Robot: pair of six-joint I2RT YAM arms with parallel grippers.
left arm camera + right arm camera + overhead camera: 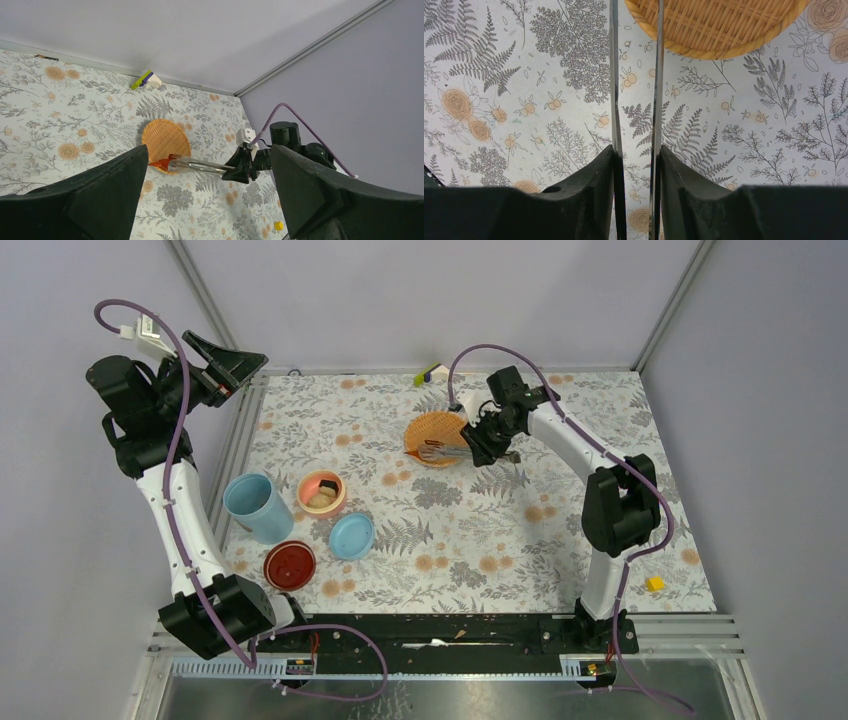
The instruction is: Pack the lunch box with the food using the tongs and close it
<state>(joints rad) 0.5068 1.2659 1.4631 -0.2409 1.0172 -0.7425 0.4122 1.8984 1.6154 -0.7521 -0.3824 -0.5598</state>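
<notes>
Tongs [447,452] sit pinched in the right end effector [482,445], their tips reaching ahead over the woven plate [432,428]. Lunch box tub [257,507], inner bowl [305,487] holding food [320,500] and lid [351,536] stand on the bench [560,540] well to its left. Left end effector [235,368] hangs raised, spread wide
</notes>
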